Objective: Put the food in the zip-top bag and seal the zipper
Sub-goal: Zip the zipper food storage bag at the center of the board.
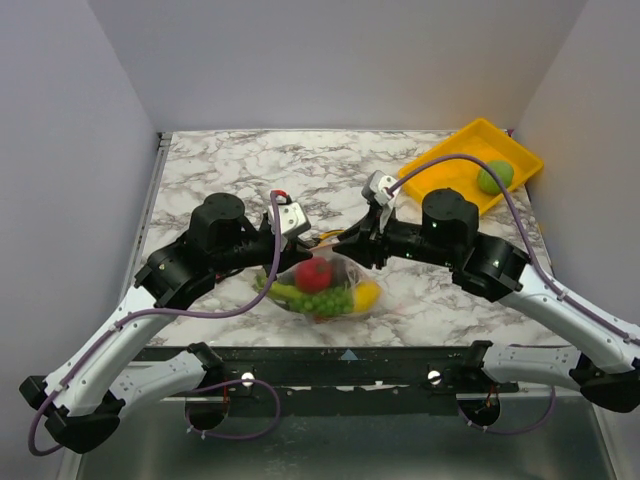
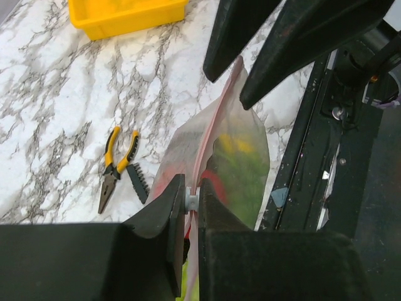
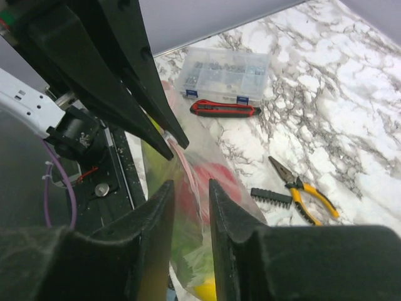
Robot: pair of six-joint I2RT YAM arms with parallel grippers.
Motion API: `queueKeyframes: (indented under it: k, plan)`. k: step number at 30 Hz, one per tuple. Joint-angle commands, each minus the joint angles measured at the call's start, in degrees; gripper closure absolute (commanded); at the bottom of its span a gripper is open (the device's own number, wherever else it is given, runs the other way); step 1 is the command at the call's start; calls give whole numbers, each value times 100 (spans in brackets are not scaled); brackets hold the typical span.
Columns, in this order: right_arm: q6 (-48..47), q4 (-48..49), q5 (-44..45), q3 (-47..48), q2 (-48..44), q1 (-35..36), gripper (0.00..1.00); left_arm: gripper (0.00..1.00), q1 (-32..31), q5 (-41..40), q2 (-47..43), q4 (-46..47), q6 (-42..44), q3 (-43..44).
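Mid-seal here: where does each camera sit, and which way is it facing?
Top: above and behind the arms, looking down on the table; both arms and the bag show.
Left wrist: on the left arm, facing right; the left gripper pinches the bag's pink strip.
Right wrist: on the right arm, facing left; the right gripper straddles the bag, open.
Both wrist views share the bag and pliers.

Black-and-white arms [image 1: 110, 350], purple cables [image 1: 460, 157]

White marble table [image 1: 220, 170] bearing a yellow tray [image 2: 125, 15], pliers [image 2: 116, 169], a bit strip [image 3: 270, 195], a clear box [image 3: 224, 74], a red-and-black cutter [image 3: 225, 108] and the filled zip-top bag [image 1: 320, 288].
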Motion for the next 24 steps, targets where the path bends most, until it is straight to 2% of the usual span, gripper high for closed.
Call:
queueKeyframes:
  k: [1,4,5,7,9,12,13,15,18,19,20,24]
  plan:
    - [-435,-1145,-180,670,347,-19,62,100,37,-48,-35,-85,49,260]
    - [-594,-1448,-284,987,690,-18,49,100,36,75,39,-163,50,356]
    - [-617,-1474,-306,1090,833,-15,42,100,38,127,68,-172,54,364]
    - [-720,-1497,-488,1290,1096,-19,36,100,36,155,84,-170,58,345]
    - [-853,-1501,-791,1464,1339,-12,31,100,40,136,79,-160,76,318]
    - [-951,-1514,-1014,1655,1638,-20,31,100,33,143,94,-181,68,344]
    - [-985,-1510,-1096,1664,1688,-20,33,100,38,156,86,-185,54,356]
    - [-1006,-1461,-1208,1638,1734,-20,43,100,37,183,69,-185,49,362]
    - [-884,-1260,-1041,1475,1639,-18,85,100,38,174,8,-184,27,334]
    - [-812,-1137,-913,1381,1551,-20,96,100,37,182,-11,-177,23,324]
    - [-621,-936,-621,1242,1464,-20,100,100,34,178,-17,-176,2,310]
    - [394,-210,992,697,1019,-20,100,100,37,45,-9,-207,-50,314]
